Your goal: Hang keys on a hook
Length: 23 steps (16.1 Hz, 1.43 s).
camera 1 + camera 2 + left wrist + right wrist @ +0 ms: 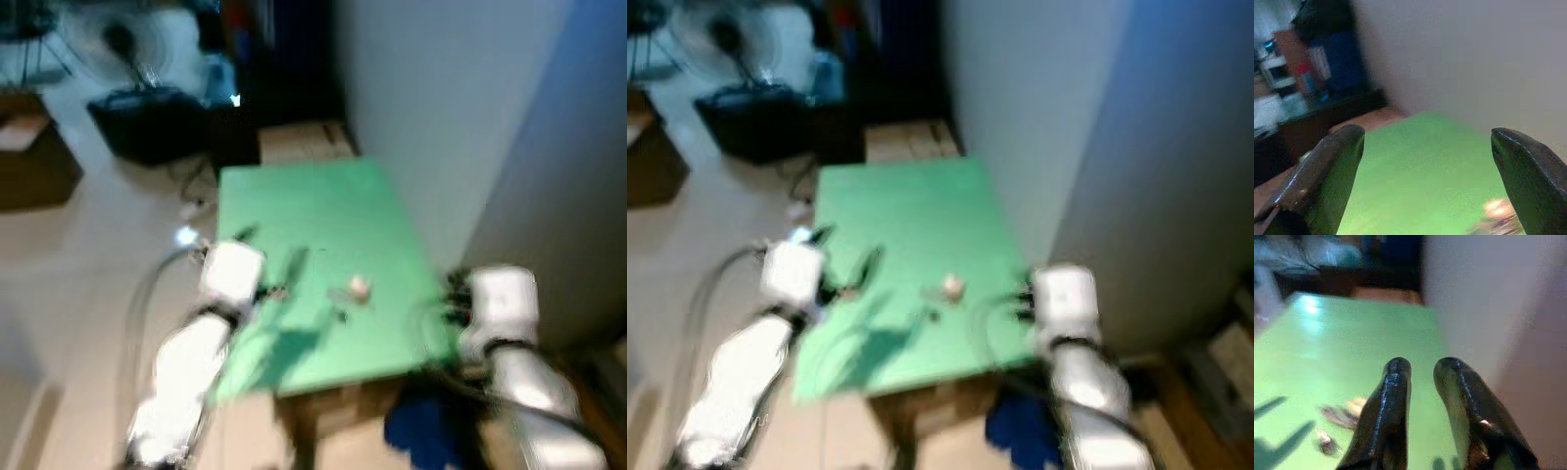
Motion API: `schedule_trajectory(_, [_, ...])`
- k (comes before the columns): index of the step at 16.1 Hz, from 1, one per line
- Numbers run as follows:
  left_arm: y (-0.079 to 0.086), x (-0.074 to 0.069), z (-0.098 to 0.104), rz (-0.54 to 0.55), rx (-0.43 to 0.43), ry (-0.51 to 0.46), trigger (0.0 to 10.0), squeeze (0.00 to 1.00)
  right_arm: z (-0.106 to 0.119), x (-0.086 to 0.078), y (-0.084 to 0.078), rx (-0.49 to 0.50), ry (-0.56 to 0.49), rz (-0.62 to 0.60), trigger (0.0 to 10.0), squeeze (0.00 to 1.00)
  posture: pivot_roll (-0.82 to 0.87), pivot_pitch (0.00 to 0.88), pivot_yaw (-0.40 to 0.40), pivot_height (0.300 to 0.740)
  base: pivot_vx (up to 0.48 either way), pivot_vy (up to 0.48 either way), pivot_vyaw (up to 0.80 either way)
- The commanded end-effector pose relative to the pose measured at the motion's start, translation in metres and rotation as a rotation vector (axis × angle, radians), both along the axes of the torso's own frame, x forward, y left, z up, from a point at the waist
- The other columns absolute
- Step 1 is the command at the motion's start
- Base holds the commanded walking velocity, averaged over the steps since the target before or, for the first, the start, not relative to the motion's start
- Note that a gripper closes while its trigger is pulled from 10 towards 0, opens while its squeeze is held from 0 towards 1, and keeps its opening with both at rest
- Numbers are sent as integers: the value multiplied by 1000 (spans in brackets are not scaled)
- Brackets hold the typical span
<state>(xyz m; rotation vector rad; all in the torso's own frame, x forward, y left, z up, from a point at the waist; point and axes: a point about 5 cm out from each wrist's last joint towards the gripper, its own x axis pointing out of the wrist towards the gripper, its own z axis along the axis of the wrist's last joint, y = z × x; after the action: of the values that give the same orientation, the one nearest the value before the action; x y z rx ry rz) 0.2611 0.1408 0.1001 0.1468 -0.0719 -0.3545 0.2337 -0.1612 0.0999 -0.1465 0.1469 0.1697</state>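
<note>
We see the keys [355,290] lying mid-frame on the green table [323,211]. Our left gripper [269,264], fingers spread, hovers beside them; our right gripper [1420,396], fingers nearly together, holds nothing.

A small pale key bunch [357,288] lies centre-frame on a green rectangular tabletop [323,211]; a grey wall [441,108] stands at right.

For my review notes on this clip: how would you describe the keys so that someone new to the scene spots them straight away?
Find the green table standing against the pale wall. The keys lie on its near half, toward the wall side, between the left gripper and the right gripper. They are a small, blurred cluster with a pale pinkish blob on it, the lone light spot on the green top.
</note>
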Motion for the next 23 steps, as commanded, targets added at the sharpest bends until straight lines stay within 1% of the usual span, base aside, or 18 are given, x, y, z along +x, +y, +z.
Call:
schedule_trajectory(1, [-11,1,5,-37,-15,-18,10000,0,-5,-4,-7,-33,30,5,10000,0,-123,0,67,740,409,0,0])
schedule_trajectory(3, [-12,-1,5,-41,-11,-16,10000,0,-8,-7,0,-59,51,79,10000,0,-120,0,68,740,399,0,0])
schedule_trajectory(4, [-11,-1,5,-46,-12,-14,10000,0,-10,-8,1,-57,63,88,10000,0,-117,0,69,740,0,0,525])
schedule_trajectory(5, [-10,-2,4,-50,-14,-5,10000,0,-11,-9,2,-47,69,81,10000,0,-113,0,70,740,0,0,525])
schedule_trajectory(6, [-10,-3,1,-65,3,11,10000,0,-14,-9,0,-8,93,51,10000,0,-112,0,72,740,0,0,0])
schedule_trajectory(8, [-11,-6,-3,-95,25,28,10000,0,-20,-11,0,-24,114,65,10000,0,-111,0,78,740,0,0,0])
schedule_trajectory(9, [-13,-9,-4,-133,34,35,10000,0,-25,-13,0,-26,139,73,10000,0,-109,1,81,740,0,0,0])
schedule_trajectory(10, [-14,-12,-6,-180,41,54,10000,0,-35,-15,0,5,202,65,10000,0,-106,10,90,740,0,0,0])
schedule_trajectory(11, [-13,-12,-6,-191,51,62,10000,0,-41,-15,4,21,240,91,10000,290,-104,16,96,740,0,0,0])
schedule_trajectory(12, [-10,-13,-7,-206,67,76,10000,0,-50,-15,9,48,301,134,10000,1000,-101,24,101,740,0,0,0])
schedule_trajectory(14, [-7,-14,-8,-222,86,87,10000,0,-57,-13,15,61,333,170,10000,1000,-91,34,107,740,0,0,0])
schedule_trajectory(15, [-5,-14,-7,-226,91,92,10000,0,-62,-9,16,48,354,184,10000,1000,-80,47,104,740,0,0,0])
schedule_trajectory(16, [-5,-14,-7,-226,91,92,10000,0,-62,-9,16,48,354,184,10000,1000,-80,47,104,740,0,0,0])
schedule_trajectory(18, [-3,-15,-6,-212,84,102,10000,0,-79,5,3,-18,446,147,10000,1000,-67,57,89,740,0,0,0])
schedule_trajectory(19, [-3,-16,-7,-189,71,109,10000,0,-85,12,0,-43,484,138,10000,1000,-63,62,64,740,0,0,0])
schedule_trajectory(20, [-3,-18,-9,-165,65,116,10000,0,-86,18,1,-37,505,149,10000,1000,-60,60,46,740,0,0,0])
schedule_trajectory(22, [-2,-20,-11,-136,67,121,10000,0,-88,24,7,-46,533,192,10000,1000,-58,59,22,740,0,0,0])
schedule_trajectory(23, [-2,-20,-11,-121,62,118,10000,0,-88,27,10,-31,535,215,10000,1000,-58,61,11,740,0,0,0])
